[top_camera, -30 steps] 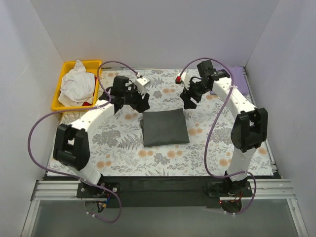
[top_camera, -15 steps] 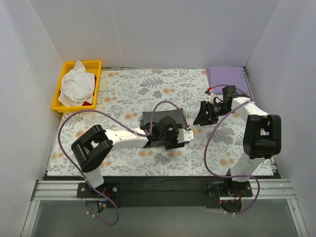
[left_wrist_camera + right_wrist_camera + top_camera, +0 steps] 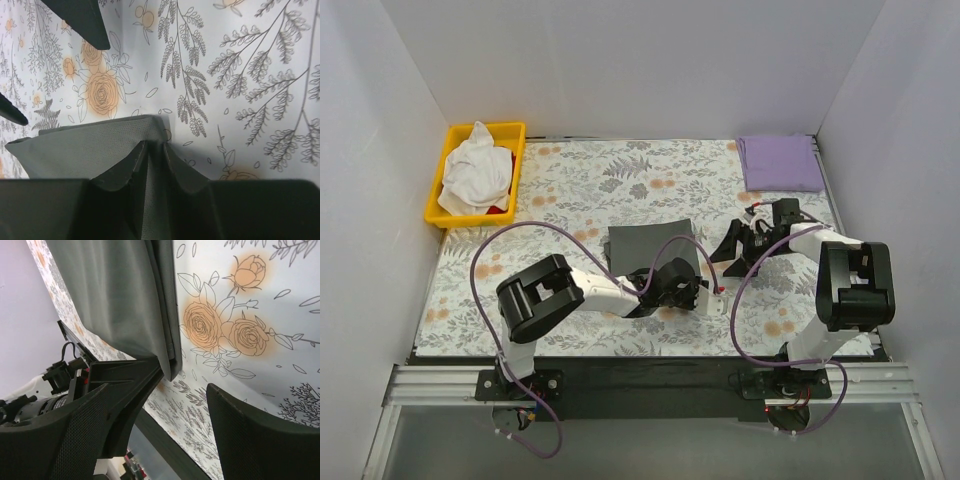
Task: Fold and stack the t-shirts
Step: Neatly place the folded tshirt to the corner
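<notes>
The dark grey t-shirt (image 3: 645,245) lies folded in a square at the table's middle. My left gripper (image 3: 692,290) is at its near right corner, shut on a fold of the grey cloth (image 3: 90,147). In the left wrist view the gripper (image 3: 152,152) pinches that cloth. My right gripper (image 3: 728,250) is open and empty just right of the shirt. In the right wrist view it (image 3: 165,400) faces the shirt's edge (image 3: 120,295). The lavender t-shirt (image 3: 780,162) lies folded at the back right.
A yellow bin (image 3: 448,170) with white cloth stands at the back left. The floral tablecloth (image 3: 570,190) covers the table. White walls enclose three sides. The left arm lies low across the near part of the cloth.
Both arms came down from the back of the table. The left gripper swung to the grey shirt's near right corner and took hold. The right gripper dropped beside the shirt's right edge.
</notes>
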Controlling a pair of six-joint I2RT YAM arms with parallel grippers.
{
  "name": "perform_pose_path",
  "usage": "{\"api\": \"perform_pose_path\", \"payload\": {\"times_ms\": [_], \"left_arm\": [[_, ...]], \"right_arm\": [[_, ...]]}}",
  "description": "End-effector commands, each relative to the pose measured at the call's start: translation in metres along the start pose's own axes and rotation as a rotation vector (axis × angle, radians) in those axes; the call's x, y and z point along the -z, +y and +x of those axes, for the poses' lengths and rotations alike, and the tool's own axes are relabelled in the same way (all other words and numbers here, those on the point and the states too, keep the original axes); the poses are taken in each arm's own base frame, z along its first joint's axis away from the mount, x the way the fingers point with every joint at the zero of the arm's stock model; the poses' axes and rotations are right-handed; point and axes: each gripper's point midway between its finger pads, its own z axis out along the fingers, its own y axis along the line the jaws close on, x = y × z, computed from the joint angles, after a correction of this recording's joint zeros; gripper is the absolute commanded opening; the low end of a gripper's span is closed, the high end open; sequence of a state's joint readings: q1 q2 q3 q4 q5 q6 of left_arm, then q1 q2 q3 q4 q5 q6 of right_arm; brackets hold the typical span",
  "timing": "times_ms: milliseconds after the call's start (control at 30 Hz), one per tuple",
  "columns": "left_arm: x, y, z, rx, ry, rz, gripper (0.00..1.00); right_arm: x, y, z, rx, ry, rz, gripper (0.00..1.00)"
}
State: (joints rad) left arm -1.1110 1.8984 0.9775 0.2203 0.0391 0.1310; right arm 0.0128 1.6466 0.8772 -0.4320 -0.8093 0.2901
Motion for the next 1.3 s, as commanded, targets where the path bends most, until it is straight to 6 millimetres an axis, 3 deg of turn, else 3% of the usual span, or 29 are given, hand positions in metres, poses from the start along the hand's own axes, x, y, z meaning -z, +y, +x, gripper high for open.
{"api": "perform_pose_path", "payload": {"times_ms": [0, 67, 100, 233, 267, 367, 533, 800, 1033, 1133, 1167, 1267], "left_arm": [[-0.001, 0.012, 0.010, -0.057, 0.039, -0.076, 0.16], [-0.002, 0.016, 0.008, -0.053, 0.036, -0.087, 0.09], [-0.001, 0.016, 0.004, -0.049, 0.021, -0.087, 0.00], [0.009, 0.018, -0.019, 0.001, -0.067, -0.060, 0.00], [0.015, 0.022, -0.029, 0.019, -0.095, -0.063, 0.00], [0.024, 0.029, -0.046, 0.045, -0.151, -0.072, 0.00], [0.029, 0.036, -0.054, 0.091, -0.170, -0.077, 0.00], [0.032, 0.042, -0.060, 0.107, -0.184, -0.079, 0.00], [0.036, 0.046, -0.062, 0.117, -0.196, -0.086, 0.00], [0.037, 0.050, -0.061, 0.155, -0.201, -0.092, 0.00], [0.037, 0.051, -0.062, 0.160, -0.206, -0.089, 0.00], [0.039, 0.054, -0.061, 0.184, -0.205, -0.094, 0.00]], "right_arm": [[-0.005, 0.001, -0.009, -0.029, -0.034, -0.025, 0.84], [-0.010, -0.005, -0.006, -0.049, -0.019, -0.033, 0.86], [-0.012, -0.006, -0.005, -0.071, -0.019, -0.034, 0.86], [-0.018, -0.004, -0.004, -0.101, -0.030, -0.072, 0.88], [-0.022, -0.005, -0.002, -0.092, -0.041, -0.079, 0.93], [-0.029, 0.001, -0.002, -0.116, -0.057, -0.119, 0.96], [-0.044, 0.010, -0.007, -0.122, -0.071, -0.143, 0.95], [-0.071, 0.016, -0.009, -0.182, -0.063, -0.140, 0.74], [-0.087, 0.015, -0.038, -0.179, -0.140, -0.088, 0.59], [-0.091, 0.018, -0.046, -0.162, -0.161, -0.074, 0.41], [-0.091, 0.020, -0.047, -0.154, -0.169, -0.070, 0.26], [-0.091, 0.021, -0.055, -0.115, -0.196, -0.056, 0.02]]}}
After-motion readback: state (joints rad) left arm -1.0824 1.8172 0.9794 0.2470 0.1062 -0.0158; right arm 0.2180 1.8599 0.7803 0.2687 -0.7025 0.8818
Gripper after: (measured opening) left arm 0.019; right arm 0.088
